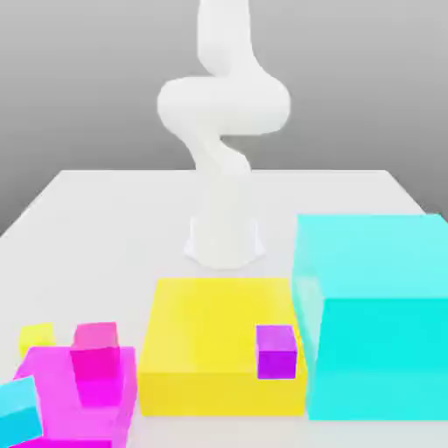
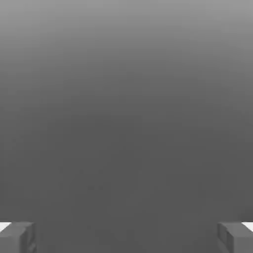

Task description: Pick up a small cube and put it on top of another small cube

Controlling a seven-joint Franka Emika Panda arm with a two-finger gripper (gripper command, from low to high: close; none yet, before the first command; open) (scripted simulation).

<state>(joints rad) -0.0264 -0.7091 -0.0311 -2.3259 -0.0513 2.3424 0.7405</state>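
Nearest the camera, at the lower left corner of the exterior view, a small cyan cube [image 1: 19, 409] sits tilted against a big flat magenta block [image 1: 61, 394]. On that magenta block rests a small magenta cube [image 1: 94, 348]. Just behind the magenta block, at the left edge of the frame, I see the small yellow cube [image 1: 37, 338], sitting on the white table [image 1: 105, 219] with its lower part hidden by the magenta block.

In the lower middle of the frame lies the big flat yellow block [image 1: 219, 337]. A small purple cube [image 1: 276, 351] stands at its front right corner, close to the large cyan block [image 1: 376, 315] that fills the lower right of the frame and rises well above the yellow one. The yellow block and the cyan block stand side by side, touching or nearly so; I cannot tell which.

My arm [image 1: 223, 105] rises from its base [image 1: 225, 241] in the middle of the frame, behind the yellow block, and curls up out of the top edge.

In the hand view my gripper [image 2: 126, 237] looks onto plain grey. My two fingertips [image 2: 17, 236] stand at the bottom corners of the frame, spread wide apart with nothing between them.
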